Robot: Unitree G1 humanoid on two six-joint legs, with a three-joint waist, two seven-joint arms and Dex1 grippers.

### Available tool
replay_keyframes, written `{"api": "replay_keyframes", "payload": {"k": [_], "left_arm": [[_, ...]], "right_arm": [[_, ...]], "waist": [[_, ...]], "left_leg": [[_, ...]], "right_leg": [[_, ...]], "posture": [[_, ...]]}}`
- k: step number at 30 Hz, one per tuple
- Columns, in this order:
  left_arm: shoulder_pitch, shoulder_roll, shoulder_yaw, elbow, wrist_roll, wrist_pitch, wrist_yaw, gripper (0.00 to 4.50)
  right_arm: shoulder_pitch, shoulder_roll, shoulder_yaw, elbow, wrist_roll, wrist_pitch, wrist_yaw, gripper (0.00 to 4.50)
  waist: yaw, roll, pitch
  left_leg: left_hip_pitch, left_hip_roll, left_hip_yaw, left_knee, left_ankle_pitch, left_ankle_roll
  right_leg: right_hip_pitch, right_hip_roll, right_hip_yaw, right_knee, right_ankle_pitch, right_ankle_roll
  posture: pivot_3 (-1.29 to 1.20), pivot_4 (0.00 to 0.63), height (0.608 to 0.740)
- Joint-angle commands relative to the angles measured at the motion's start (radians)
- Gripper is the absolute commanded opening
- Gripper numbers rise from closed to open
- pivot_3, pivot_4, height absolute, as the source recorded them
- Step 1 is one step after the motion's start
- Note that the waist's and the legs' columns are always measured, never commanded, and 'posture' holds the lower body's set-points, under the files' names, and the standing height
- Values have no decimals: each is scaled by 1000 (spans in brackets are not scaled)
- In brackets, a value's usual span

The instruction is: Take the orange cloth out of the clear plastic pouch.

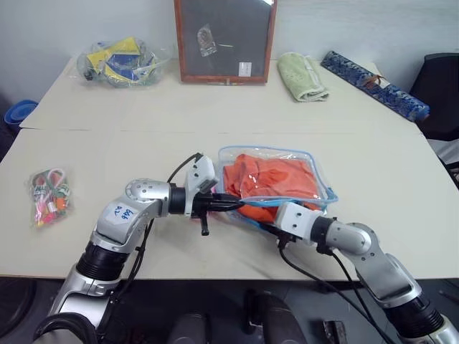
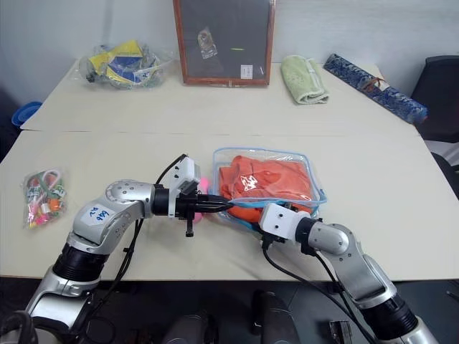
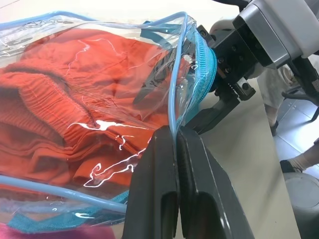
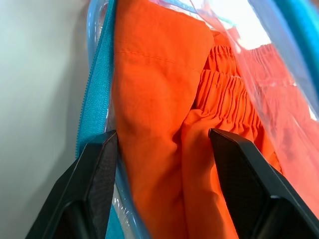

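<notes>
The left gripper (image 3: 174, 144) pinched the clear plastic pouch (image 1: 315, 168) edging (jaws clamped shut); the right gripper (image 4: 162, 144), jaws spread, straddled the orange cloth (image 4: 159, 114) inside.

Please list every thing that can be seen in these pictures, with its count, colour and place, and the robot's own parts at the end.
table: one, beige, under everything.
pouch: one, clear with light blue edging, near front edge, opening toward the robot.
cloth: one, orange, inside the pouch.
framed board: one, dark with brown frame, against the back wall.
towel: one, pale green, right of the board.
long case: one, dark blue patterned, far right.
bag of items: one, clear with yellow and blue contents, back left.
small packet: one, clear with colourful bits, left edge.
left gripper: one, black, shut on the pouch edge.
right gripper: one, black, open, around the cloth at the opening.
</notes>
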Motion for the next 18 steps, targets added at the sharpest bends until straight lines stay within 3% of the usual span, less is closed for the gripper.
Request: {"api": "replay_keyframes", "payload": {"k": [1,7,11,18], "left_arm": [[-10,-4,6,-50,-16,-5,-4,0],[-8,2,10,-47,-15,-7,-8,0],[-8,8,14,-44,-15,-9,-10,0],[-16,1,13,-40,-14,-9,-6,0]], "right_arm": [[-1,5,-14,43,-42,8,-27,2956],[35,23,-102,34,41,60,-30,2956],[31,-24,-79,99,-73,15,-68,2956],[-18,-2,-28,198,-172,-16,-120,2956]], "waist": [[0,0,0],[3,0,0],[2,0,0],[0,0,0]], "left_leg": [[0,0,0,0,0,0],[0,0,-1,1,0,0],[0,0,-1,1,0,0],[0,0,0,1,0,0]], "right_leg": [[0,0,0,0,0,0],[0,-1,-1,0,0,0],[0,0,0,0,0,0],[2,-1,0,1,0,0]], "posture": [[0,150,740],[0,150,740],[0,150,740],[0,150,740]]}}
